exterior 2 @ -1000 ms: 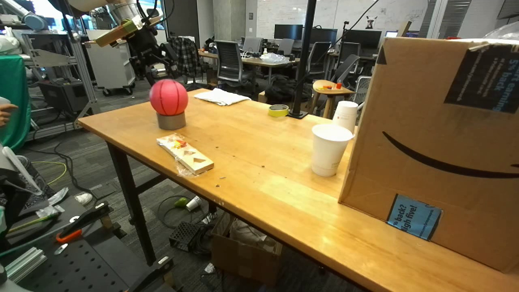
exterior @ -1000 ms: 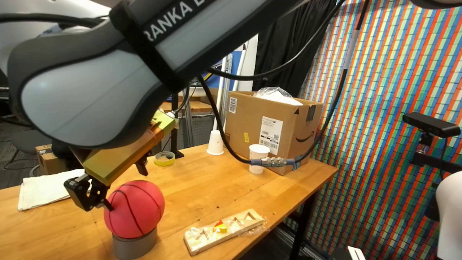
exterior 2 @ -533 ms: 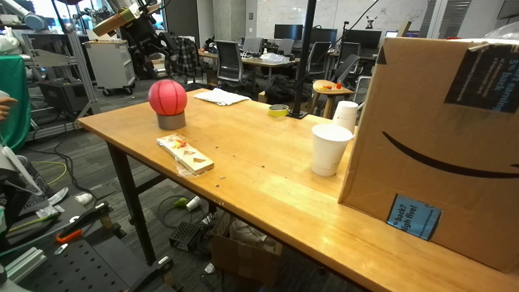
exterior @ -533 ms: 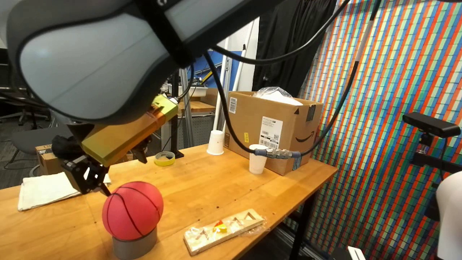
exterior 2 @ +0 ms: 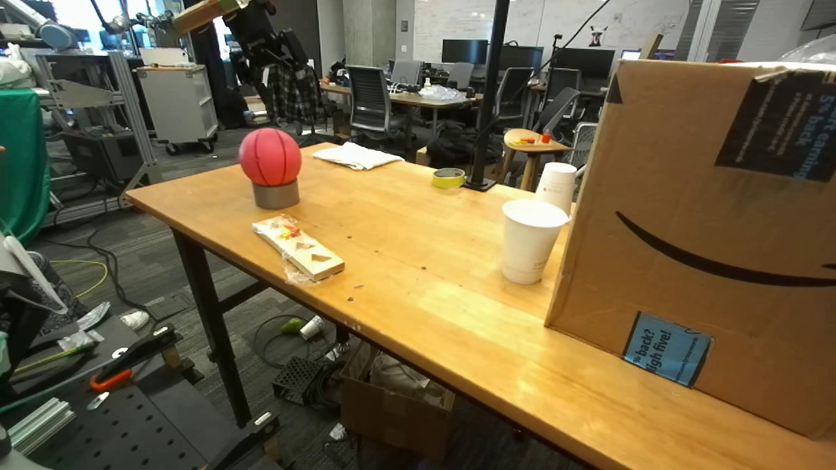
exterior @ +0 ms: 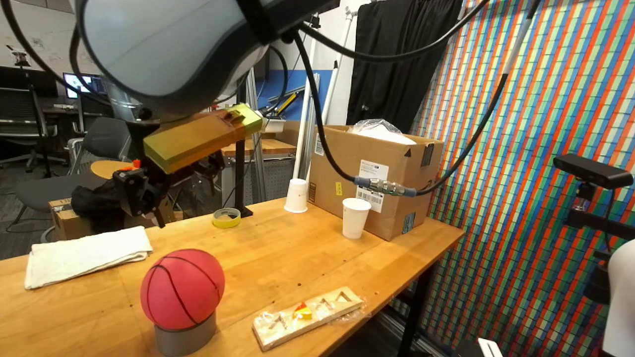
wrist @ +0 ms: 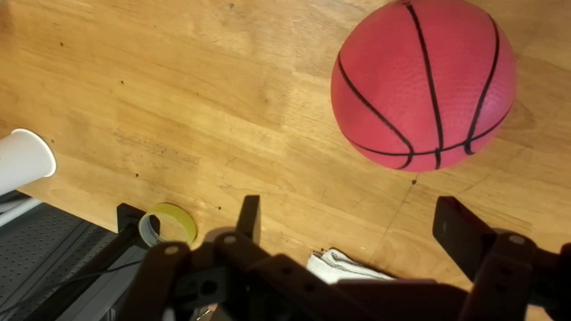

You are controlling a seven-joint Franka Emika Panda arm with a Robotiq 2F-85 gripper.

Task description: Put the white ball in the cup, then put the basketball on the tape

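In the wrist view there is one claw (wrist: 348,218), its two fingers (wrist: 248,218) spread wide apart, with bare worktop (wrist: 276,147) and part of one white cloth (wrist: 339,269) showing between them. One basketball (wrist: 424,89) sits past the fingertips, apart from both. Across from it are one yellow roll (wrist: 180,218) and, cut off by the view's edge, one mouth-down cup (wrist: 22,160).

In an exterior view, the basketball rests on one grey tape (exterior: 186,339), which stands on the worktop. The claw hangs higher than the basketball, clear of it. Two white cups show: one upright cup (exterior: 355,218) just beside one cardboard box (exterior: 399,171), and the mouth-down cup farther along; whether that is a stack cannot be told. One wooden board (exterior: 322,317) lies near the grey tape, bearing coloured pieces (exterior: 302,312) too small to count.

In an exterior view, one carton (exterior 2: 395,414) under the worktop brings the boxes to two. One basketball on one grey tape, two cups, one yellow roll, one wooden board and one cloth count here as well. What the upright cup holds cannot be made out.
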